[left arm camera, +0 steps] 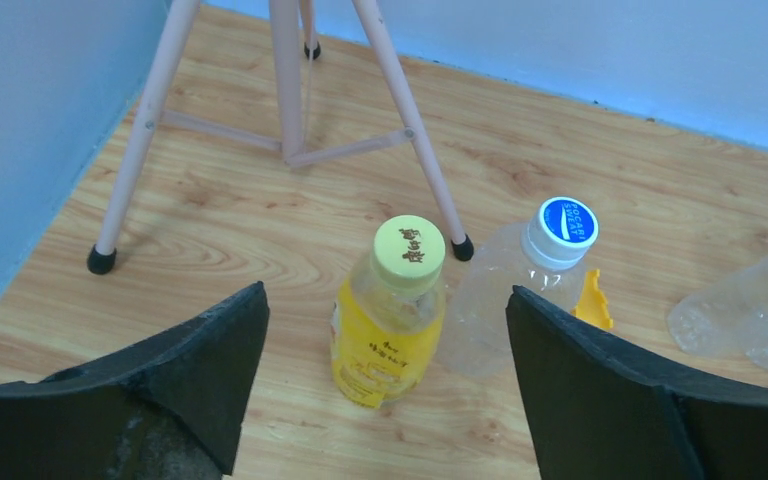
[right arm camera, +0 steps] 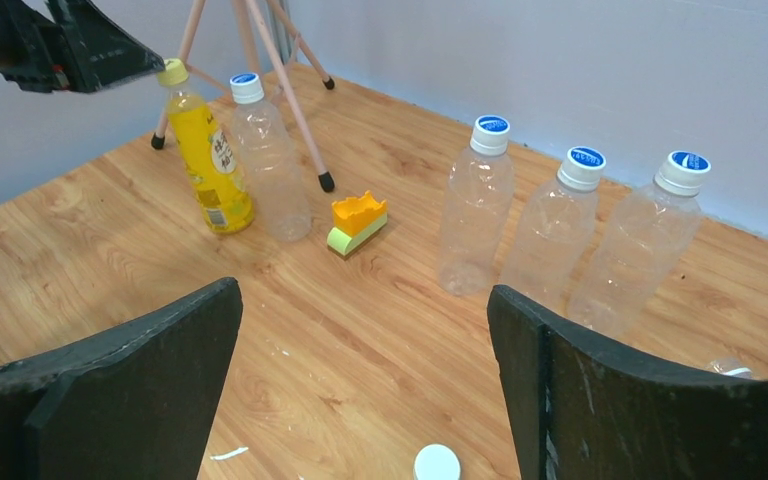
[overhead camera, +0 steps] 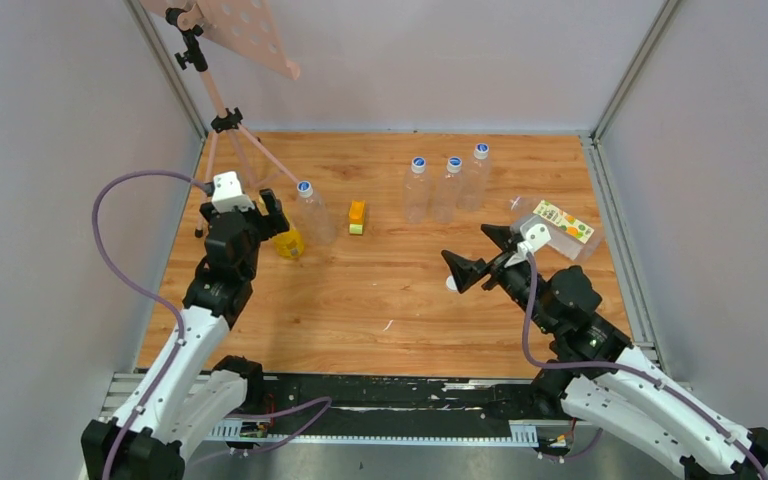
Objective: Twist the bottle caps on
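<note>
From overhead and behind, we look down on everything; our low, forward-facing wrist cameras share the yellow bottle (left arm camera: 385, 340).

Table: my wooden top (overhead camera: 380, 300), walled along the left, far and right edges
Far left corner: tripod (overhead camera: 222, 120), its feet on the wood
Near the left edge, toward the far side: yellow bottle (overhead camera: 289, 243) upright, slim clear bottle (overhead camera: 315, 215) upright just beside it
Middle, toward the far edge: orange-and-green block (overhead camera: 357, 217)
Far edge, right of middle: I count three clear bottles (overhead camera: 447, 190) upright in a close row
Right edge: labelled bottle (overhead camera: 560, 225) lying on its side
Right of middle: white cap (overhead camera: 451, 284) alone on the wood
</note>
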`<state>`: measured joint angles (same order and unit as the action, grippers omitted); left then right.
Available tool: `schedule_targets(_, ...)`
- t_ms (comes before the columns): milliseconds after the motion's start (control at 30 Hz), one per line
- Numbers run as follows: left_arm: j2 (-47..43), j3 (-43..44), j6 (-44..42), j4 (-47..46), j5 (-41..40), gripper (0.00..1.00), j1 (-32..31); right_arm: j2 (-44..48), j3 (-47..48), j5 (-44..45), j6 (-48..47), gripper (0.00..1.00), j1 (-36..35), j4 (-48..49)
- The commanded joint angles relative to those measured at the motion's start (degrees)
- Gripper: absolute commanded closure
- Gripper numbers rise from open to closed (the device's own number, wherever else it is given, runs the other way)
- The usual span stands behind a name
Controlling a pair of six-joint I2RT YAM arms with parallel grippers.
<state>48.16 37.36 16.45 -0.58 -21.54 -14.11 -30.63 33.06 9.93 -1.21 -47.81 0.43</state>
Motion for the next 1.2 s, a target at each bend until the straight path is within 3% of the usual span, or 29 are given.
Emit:
schedule_targets(0, -4.2, 3.5, 0.0, 5.6, 1.2, 0.02, 0.4, -1.8, 5.3, 1.2, -0.4, 0.04, 0.2, -3.9)
schedule_targets(167, -9.5, 4.8, -3.5, 10.7, 3.0, 0.00, 0.4, -8.4, 12.5, 8.0, -0.7, 0.00, 1.3, -10.6)
schedule_targets(300, -14.6, 3.7, -6.1, 12.5, 5.4, 0.00, 0.4, -18.4, 20.5, 12.0, 2.5, 0.00, 8.3, -19.7)
schedule_targets(500, -23.5, -1.1, -13.0, 11.9, 16.4, 0.00, -1.4, -31.8, 30.5, 1.9, 13.5, 0.00, 30.2, -25.9)
schedule_targets(633, -27.3, -3.3, -14.6, 11.5, 17.3, 0.00, -3.2, -40.9, 36.3, -6.7, 18.6, 0.00, 44.1, -25.8)
schedule_targets(767, -30.3, -4.8, -16.0, 11.6, 17.2, 0.00, -5.5, -51.9, 42.4, -13.0, 17.2, 0.00, 54.8, -25.6)
schedule_targets(1000, -34.3, -4.9, -16.3, 12.7, 17.4, 0.00, -7.7, -67.3, 53.5, -23.6, 10.7, 0.00, 63.5, -31.8)
schedule_targets(1167, -36.1, -5.2, -16.4, 12.7, 17.0, 0.00, -8.8, -71.6, 52.3, -29.3, 7.8, 0.01, 66.5, -35.0)
